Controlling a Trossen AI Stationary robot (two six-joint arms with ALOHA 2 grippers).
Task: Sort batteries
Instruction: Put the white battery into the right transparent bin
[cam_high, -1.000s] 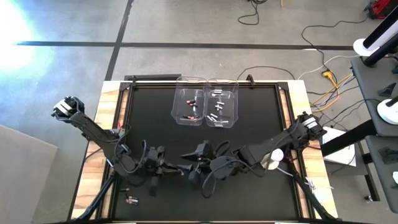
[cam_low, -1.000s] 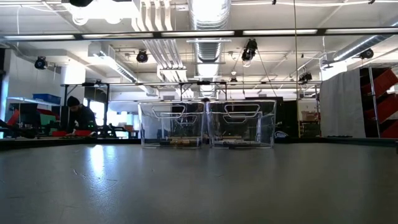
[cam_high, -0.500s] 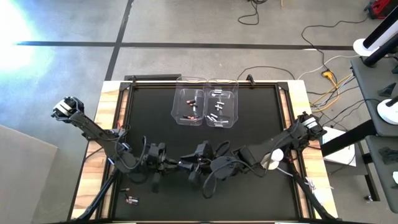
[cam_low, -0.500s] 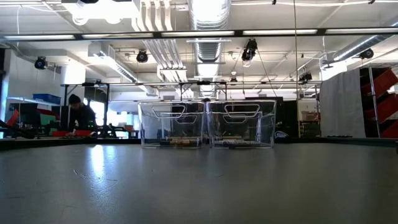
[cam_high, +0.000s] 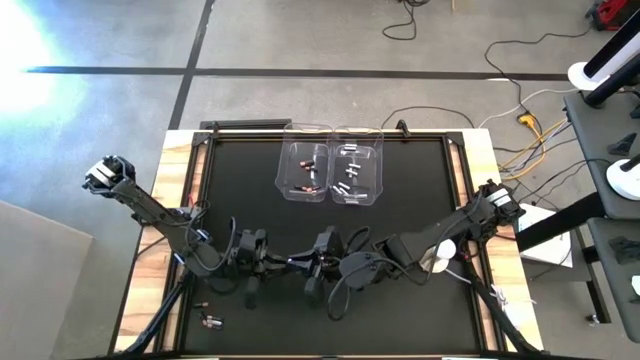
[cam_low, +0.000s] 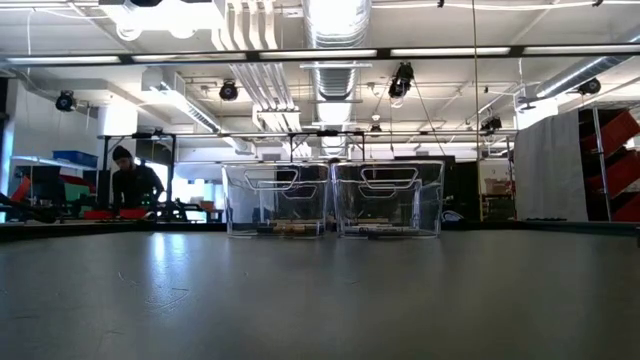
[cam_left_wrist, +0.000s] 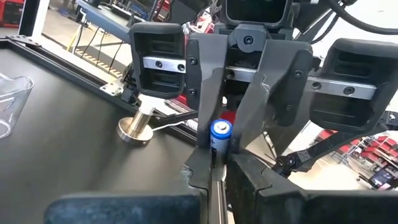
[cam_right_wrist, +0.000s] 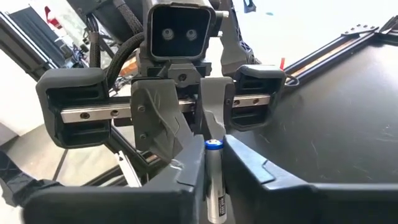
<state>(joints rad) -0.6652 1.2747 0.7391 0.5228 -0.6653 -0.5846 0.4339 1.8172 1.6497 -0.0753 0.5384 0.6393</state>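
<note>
My two grippers meet tip to tip over the table's near middle: my left gripper (cam_high: 286, 265) comes from the left and my right gripper (cam_high: 310, 264) from the right. Between them is one silver battery with a blue-ringed end (cam_left_wrist: 219, 134), also in the right wrist view (cam_right_wrist: 214, 177). Both grippers are shut on it. Two clear bins stand at the far middle. The left bin (cam_high: 305, 170) holds dark reddish cells and the right bin (cam_high: 357, 170) holds silver ones. A loose dark battery (cam_high: 210, 321) lies at the near left. Neither gripper shows in the low view. My left gripper pinches the battery's lower part (cam_left_wrist: 216, 160) between its two fingers, coming level from the table's left. The battery stands nearly upright, blue-ringed end up, clear of the table. My right gripper has the battery's body (cam_right_wrist: 214, 186) between its two fingers, coming level from the table's right. The blue-ringed end (cam_right_wrist: 213, 145) sticks out beyond the fingertips.
A round white-and-metal disc (cam_high: 437, 258) stands on the table at the near right, and also shows in the left wrist view (cam_left_wrist: 135, 129). The bins (cam_low: 277, 198) (cam_low: 390, 198) stand at the far side. A person (cam_low: 130, 185) is in the room beyond.
My two grippers have closed the gap between them. My left gripper has gone toward the table's right, and my right gripper has come a little toward the near edge. Their fingertips now meet around the battery.
</note>
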